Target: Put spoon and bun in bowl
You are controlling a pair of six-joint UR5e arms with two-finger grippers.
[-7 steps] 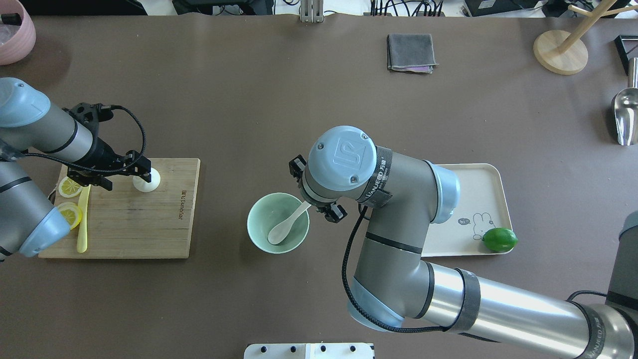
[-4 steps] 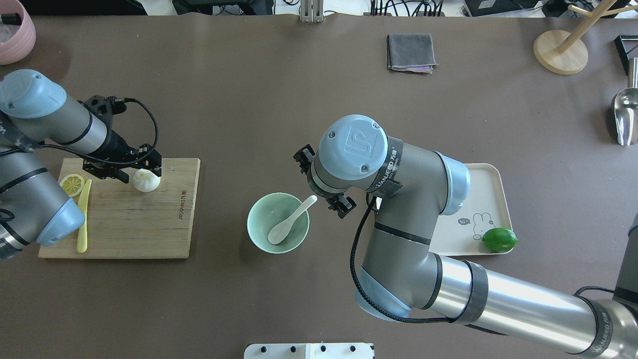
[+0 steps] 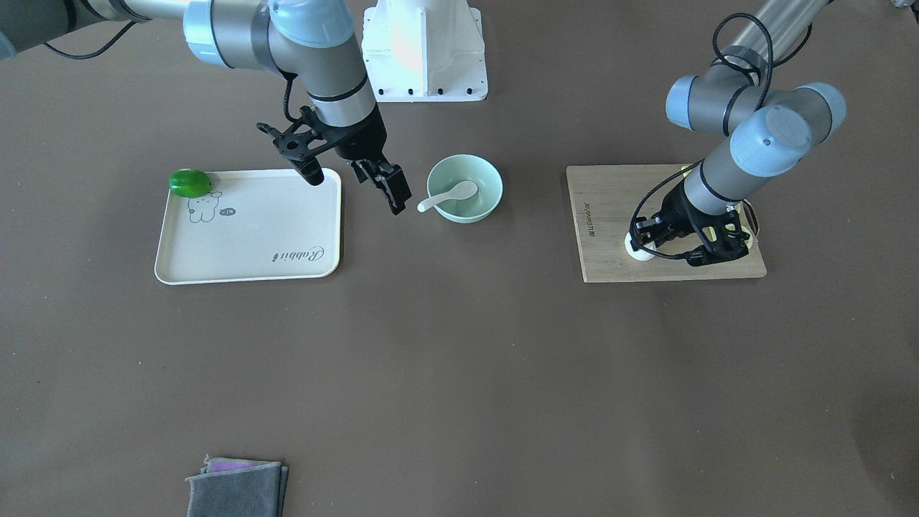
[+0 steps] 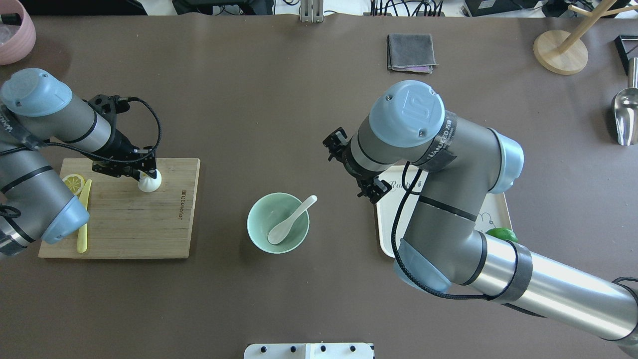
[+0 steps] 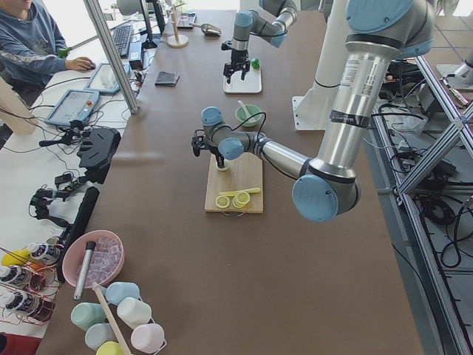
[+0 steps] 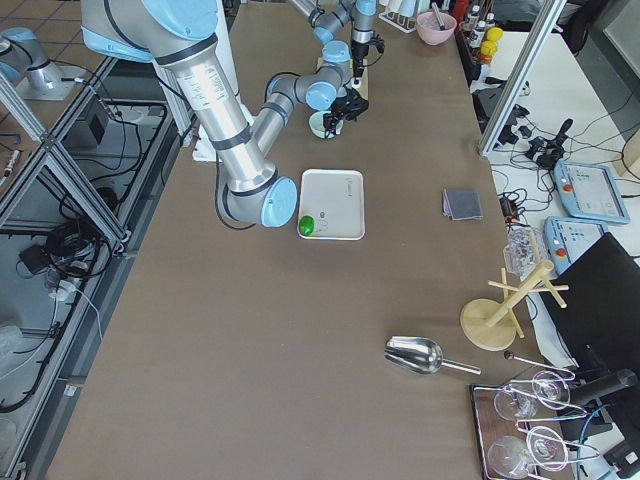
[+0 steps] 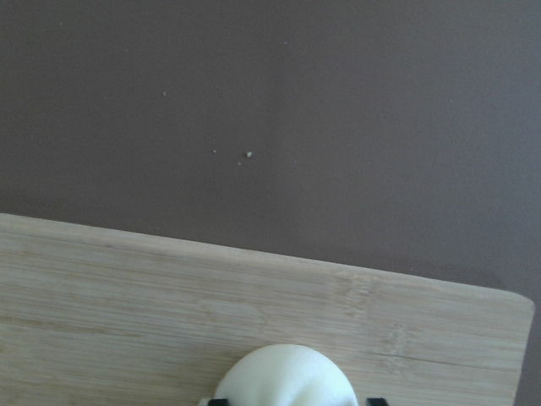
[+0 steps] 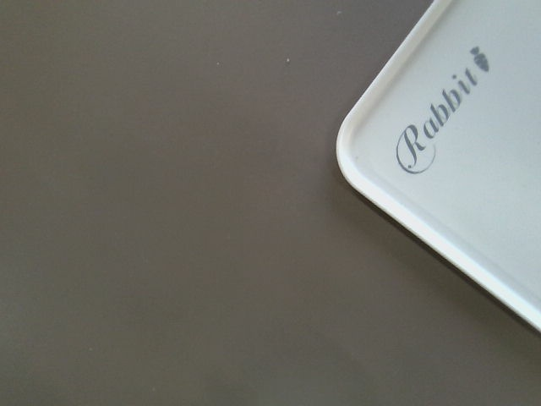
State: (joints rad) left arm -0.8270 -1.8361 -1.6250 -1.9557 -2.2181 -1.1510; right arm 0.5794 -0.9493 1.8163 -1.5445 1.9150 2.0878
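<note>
Brown, matte counter point(image 4: 279, 99). Carries a bowl point(image 4: 260, 209) near the middle. Holds a wooden board point(image 4: 149, 229) to the left of it and a cream tray point(image 3: 244, 244) to the right, both apart from it. Bears a folded grey cloth point(image 4: 411, 51) toward the far edge, beyond the tray. Has a round wooden stand base point(image 4: 559, 52) at the far right corner, with a metal scoop point(image 4: 625, 112) near it along the right edge. Shows a pink bowl point(image 4: 15, 40) at the far left corner and a white base plate point(image 4: 309, 350) at the near edge.

Bright, even indoor light, soft faint shadows, sharp focus, side views wide-angled
</note>
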